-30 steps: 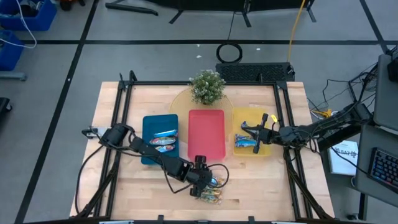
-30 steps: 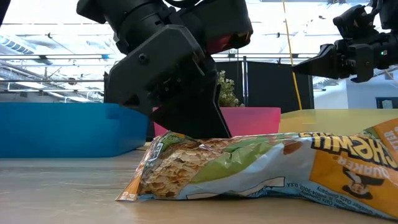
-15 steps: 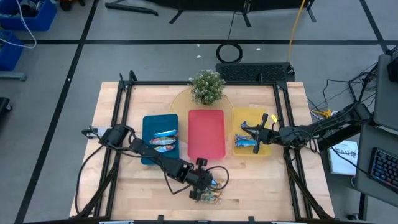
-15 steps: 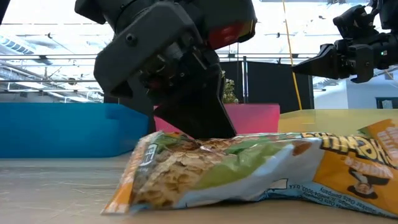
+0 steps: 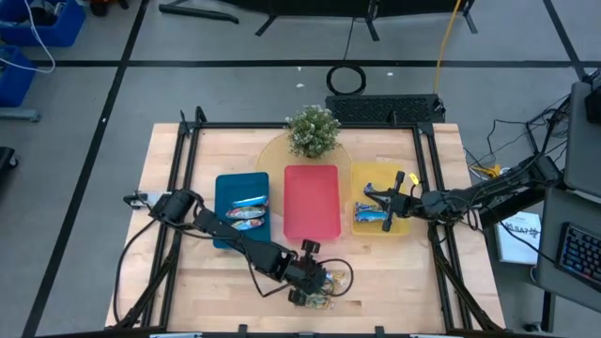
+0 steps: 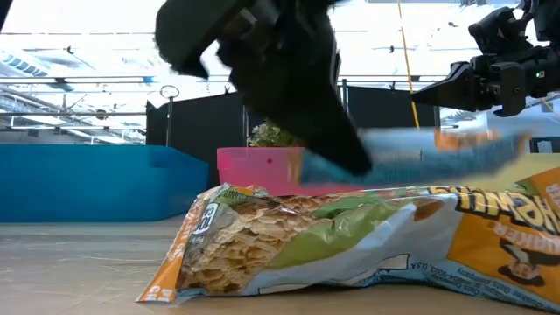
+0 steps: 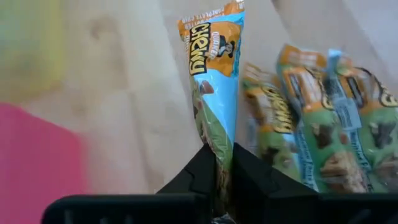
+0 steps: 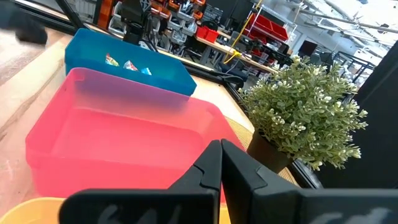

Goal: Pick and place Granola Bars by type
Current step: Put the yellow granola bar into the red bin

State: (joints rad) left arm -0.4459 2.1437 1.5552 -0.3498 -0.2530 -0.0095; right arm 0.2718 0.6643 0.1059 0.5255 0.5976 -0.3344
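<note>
My left gripper [image 5: 316, 283] hovers near the table's front edge, shut on a light-blue granola bar with an orange end [image 7: 214, 74]. That bar shows as a level blurred streak [image 6: 437, 157] in the low view. Several more tan-and-teal bars [image 7: 317, 118] lie flat on the wood beside and below it [image 5: 321, 299]. One of them fills the low view's foreground [image 6: 350, 245]. My right gripper [image 8: 221, 155] waits, shut and holding nothing, above the yellow tray [image 5: 380, 178]. My left gripper pinches one end of the light-blue bar [image 7: 217, 155] between its two fingers. The fingers slant down from the table's left side and lie in line with the bar. The bar sticks out past the fingertips about level, lifted clear of the table and of the other bars.
A blue tray [image 5: 225, 202] holding bars [image 5: 246, 214], a red tray [image 5: 312, 202] and the yellow tray with blue bars [image 5: 368, 216] stand side by side at mid table. A potted plant [image 5: 312, 131] stands behind the red tray. Black frame rails run along both table sides.
My left gripper has risen from the pile of bars near the front edge, rolling a little, and carries the light-blue bar, which is now clear of the table. The bar nearest the low camera has been nudged and has shifted slightly.
</note>
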